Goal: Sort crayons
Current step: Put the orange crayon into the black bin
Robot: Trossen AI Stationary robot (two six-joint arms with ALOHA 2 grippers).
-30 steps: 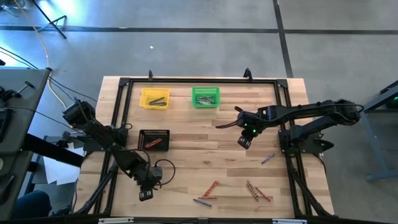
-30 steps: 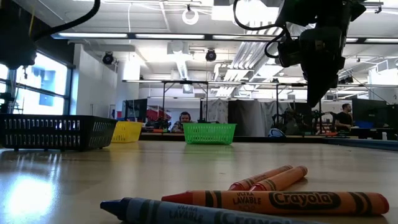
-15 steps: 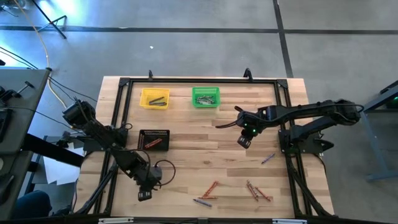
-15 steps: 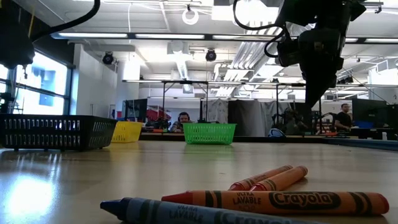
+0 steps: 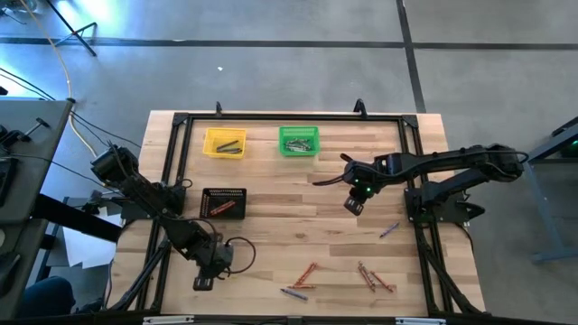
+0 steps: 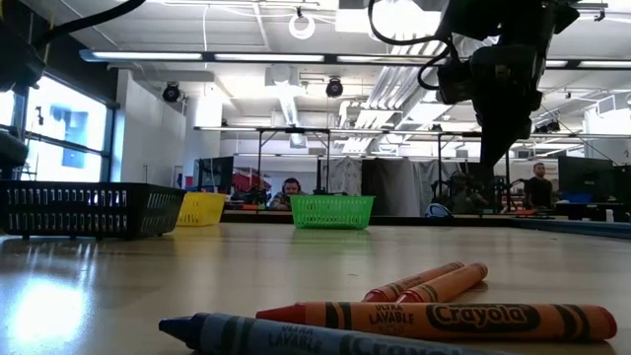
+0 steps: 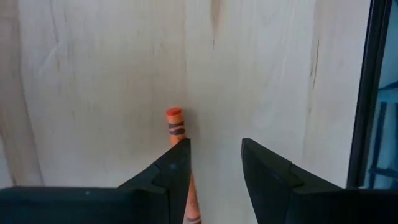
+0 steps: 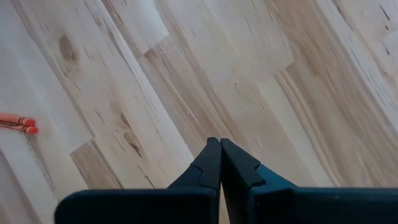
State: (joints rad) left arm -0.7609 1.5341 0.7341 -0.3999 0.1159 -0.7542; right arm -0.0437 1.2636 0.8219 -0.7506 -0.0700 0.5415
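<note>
Crayons (image 6: 439, 320): slim paper-wrapped sticks on pale wood-grain table (image 5: 298, 181).

Yellow bin (image 5: 224, 143), green bin (image 5: 298, 141) and black mesh bin (image 5: 224, 202) sitting on the wooden counter (image 5: 298, 226); a person (image 6: 292, 189) sitting beyond.

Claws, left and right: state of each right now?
Left claw: open, empty; an orange crayon lies on the table beside one finger.
Right claw: closed, holding nothing.
</note>
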